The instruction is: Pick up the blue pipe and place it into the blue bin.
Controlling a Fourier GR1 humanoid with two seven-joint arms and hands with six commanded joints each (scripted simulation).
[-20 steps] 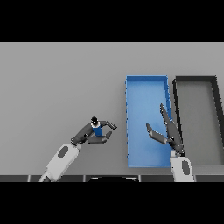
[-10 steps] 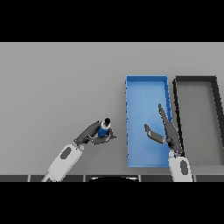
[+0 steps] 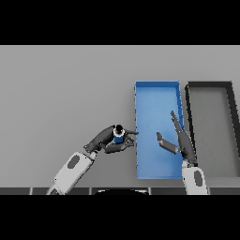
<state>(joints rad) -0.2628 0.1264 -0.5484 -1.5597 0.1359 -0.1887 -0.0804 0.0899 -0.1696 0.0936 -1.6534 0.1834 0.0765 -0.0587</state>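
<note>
Left hand [image 3: 105,140] has its fingers [image 3: 123,147] and thumb curled round the blue pipe [image 3: 119,136], pinching it from both sides. Pipe looks upright, dark top end facing the camera, just off the blue bin [image 3: 157,91]'s left wall, about halfway along it; can't tell whether it's clear of the desk [image 3: 61,84].

Right hand [image 3: 180,140] sits over the bin's right half, fingers straight and spread, holding nothing. Idle.

Dark bin [image 3: 208,86] stands just right of the blue one, toward the desk's right edge.

Handling guess: short rigid stub, light, smooth round wall, so likely slippery and prone to twisting in a side pinch. Best hold is mid-body, opposing sides, which is roughly where it's held. Rigid, so no crush risk. It may roll once let go in the bin.
</note>
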